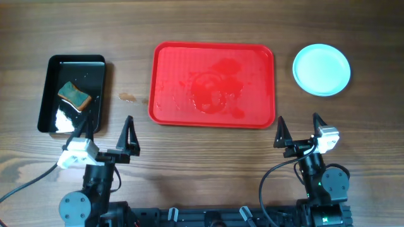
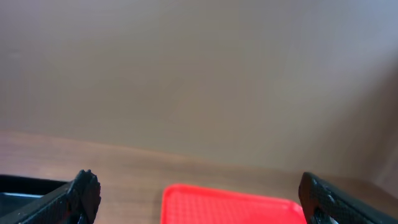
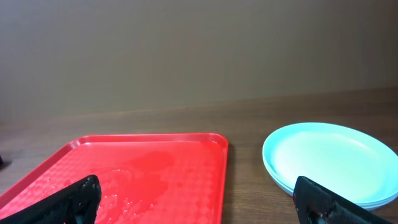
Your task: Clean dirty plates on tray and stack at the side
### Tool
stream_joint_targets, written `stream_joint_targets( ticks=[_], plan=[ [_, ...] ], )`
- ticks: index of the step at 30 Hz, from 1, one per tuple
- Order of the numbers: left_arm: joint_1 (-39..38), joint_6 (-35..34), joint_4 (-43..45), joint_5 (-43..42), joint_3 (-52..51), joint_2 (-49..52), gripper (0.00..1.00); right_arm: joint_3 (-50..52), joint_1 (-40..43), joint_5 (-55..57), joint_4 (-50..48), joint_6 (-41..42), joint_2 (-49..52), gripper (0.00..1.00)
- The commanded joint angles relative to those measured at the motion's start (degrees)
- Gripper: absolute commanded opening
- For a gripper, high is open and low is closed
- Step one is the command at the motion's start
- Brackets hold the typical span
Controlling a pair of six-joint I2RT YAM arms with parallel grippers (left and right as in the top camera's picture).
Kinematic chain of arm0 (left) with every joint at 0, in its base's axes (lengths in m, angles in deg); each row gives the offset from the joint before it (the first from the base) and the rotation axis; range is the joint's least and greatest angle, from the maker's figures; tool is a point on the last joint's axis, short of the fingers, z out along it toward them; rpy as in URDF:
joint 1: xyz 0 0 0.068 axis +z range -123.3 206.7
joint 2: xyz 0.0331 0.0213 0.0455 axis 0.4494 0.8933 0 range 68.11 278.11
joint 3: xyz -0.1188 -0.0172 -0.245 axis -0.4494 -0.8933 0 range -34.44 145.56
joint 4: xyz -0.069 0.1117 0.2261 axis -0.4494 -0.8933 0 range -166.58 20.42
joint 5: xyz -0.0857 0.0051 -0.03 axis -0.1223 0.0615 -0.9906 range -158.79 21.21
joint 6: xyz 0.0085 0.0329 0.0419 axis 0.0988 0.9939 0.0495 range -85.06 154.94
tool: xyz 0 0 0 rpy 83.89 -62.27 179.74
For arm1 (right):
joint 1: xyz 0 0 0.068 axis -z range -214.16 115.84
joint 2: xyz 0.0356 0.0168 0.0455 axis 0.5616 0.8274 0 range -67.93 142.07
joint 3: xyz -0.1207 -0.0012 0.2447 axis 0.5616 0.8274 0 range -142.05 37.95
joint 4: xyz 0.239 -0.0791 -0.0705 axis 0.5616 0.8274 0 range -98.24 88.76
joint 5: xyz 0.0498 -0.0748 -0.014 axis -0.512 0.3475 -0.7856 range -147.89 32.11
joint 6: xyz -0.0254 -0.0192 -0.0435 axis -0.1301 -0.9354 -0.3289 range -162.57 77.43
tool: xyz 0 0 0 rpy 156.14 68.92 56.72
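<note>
Plates [image 1: 321,69] — stacked on tabletop [image 1: 208,157] right of bare red tray [image 1: 177,63], ahead of nearer right end effector [image 1: 298,121]; it and left end effector [image 1: 105,123] wide, empty.

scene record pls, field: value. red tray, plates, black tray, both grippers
tray: red, no plates on it, wet patches around the middle
plates: stacked on the table right of the tray, top one looks clean; count unclear
black tray: left of the red tray, holds a sponge
left gripper: open, empty, near the base
right gripper: open, empty, near the base
</note>
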Motion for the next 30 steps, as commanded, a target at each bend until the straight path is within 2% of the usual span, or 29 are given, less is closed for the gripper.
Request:
stream_joint_targets(
  ticks=[1,16,23,30],
  plan=[
    [-0.26,0.94,3.93,3.32,-1.92,-0.81,1.0,0.07,0.33,0.57,-0.2,-1.03,-0.46,1.0],
    [-0.26,3.98,6.49,3.52,-4.66,-0.81,1.0,0.07,0.33,0.57,-0.2,-0.98,-0.46,1.0],
    [-0.26,3.96,16.31,3.19,-11.67,-0.81,1.0,0.07,0.33,0.57,-0.2,-1.01,-0.46,1.0],
    [-0.28,3.93,17.57,1.97,-14.88,-0.81,1.0,0.07,0.33,0.57,-0.2,-0.98,-0.46,1.0]
  ],
)
